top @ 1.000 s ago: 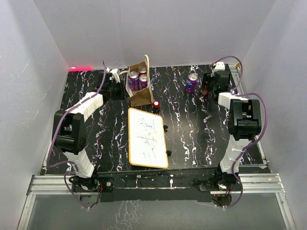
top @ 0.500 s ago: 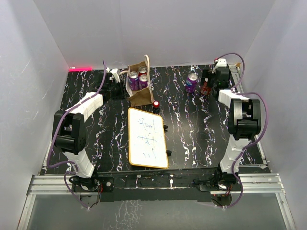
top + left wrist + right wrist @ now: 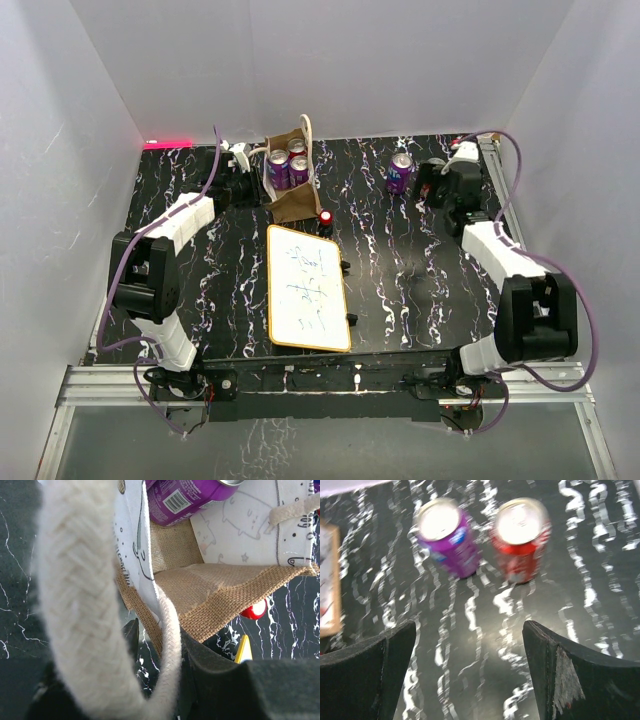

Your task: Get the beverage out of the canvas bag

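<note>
Locate the canvas bag [image 3: 292,203] at the far left-centre of the counter [image 3: 400,280], standing upright with its mouth open. You will see three cans [image 3: 289,163] upright inside it, packed together. In the left wrist view one of them shows as purple, lying against the white printed lining.

Check the left tool [image 3: 252,188] on the left side of the bag. Its jaws are drawn narrow on the bag's wall, at the place where the cream rope handle [image 3: 75,605] is attached. The handle loops up close to the lens and fills much of that view.

Check the right tool [image 3: 469,630] at the far right of the counter. Its jaws stand wide apart with nothing between them. Just beyond its fingertips you will find a purple can [image 3: 450,537] and a red can [image 3: 520,537], both upright on the counter, side by side and close together. Neither touches the tool. This view is blurred.

Note the whiteboard [image 3: 308,288] lying flat near the centre of the counter, with a small red object [image 3: 325,216] between its far edge and the bag.
</note>
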You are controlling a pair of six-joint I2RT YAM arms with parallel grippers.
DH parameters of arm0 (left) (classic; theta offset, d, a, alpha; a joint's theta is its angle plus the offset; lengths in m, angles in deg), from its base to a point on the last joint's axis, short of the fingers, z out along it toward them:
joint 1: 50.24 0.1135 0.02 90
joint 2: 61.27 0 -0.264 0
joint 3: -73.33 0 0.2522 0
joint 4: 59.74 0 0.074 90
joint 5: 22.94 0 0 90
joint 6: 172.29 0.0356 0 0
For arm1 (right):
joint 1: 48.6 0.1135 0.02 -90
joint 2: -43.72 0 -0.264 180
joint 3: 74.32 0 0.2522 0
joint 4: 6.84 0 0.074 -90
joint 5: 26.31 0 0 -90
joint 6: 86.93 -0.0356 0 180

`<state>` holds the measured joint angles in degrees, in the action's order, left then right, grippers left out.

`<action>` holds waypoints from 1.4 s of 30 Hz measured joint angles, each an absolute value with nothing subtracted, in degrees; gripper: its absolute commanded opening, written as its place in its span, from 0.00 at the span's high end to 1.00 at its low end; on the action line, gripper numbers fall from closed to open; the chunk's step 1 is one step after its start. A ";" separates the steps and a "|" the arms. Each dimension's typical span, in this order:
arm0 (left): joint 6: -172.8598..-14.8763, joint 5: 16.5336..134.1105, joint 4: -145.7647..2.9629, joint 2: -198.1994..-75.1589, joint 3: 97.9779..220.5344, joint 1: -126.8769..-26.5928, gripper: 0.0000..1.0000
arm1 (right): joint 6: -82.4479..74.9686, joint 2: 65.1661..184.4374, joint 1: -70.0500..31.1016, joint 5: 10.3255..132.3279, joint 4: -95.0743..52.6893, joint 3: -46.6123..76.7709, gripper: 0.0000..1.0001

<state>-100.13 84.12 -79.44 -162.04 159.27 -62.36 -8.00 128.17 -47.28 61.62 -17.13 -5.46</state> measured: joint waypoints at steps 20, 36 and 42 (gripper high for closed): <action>-100.72 86.72 -79.44 -162.33 159.29 -62.36 0.68 | -10.55 135.77 -10.27 57.03 -30.95 18.67 0.46; -100.94 86.83 -79.31 -162.33 159.29 -62.36 0.68 | -5.79 169.02 -7.41 51.33 -43.03 54.31 0.56; -101.16 86.96 -79.18 -162.33 159.29 -62.36 0.68 | -4.08 176.12 -7.39 45.47 -46.64 61.40 0.36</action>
<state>-101.16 86.96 -79.18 -162.33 159.29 -62.36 -4.08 176.12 -7.39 45.47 -46.64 61.40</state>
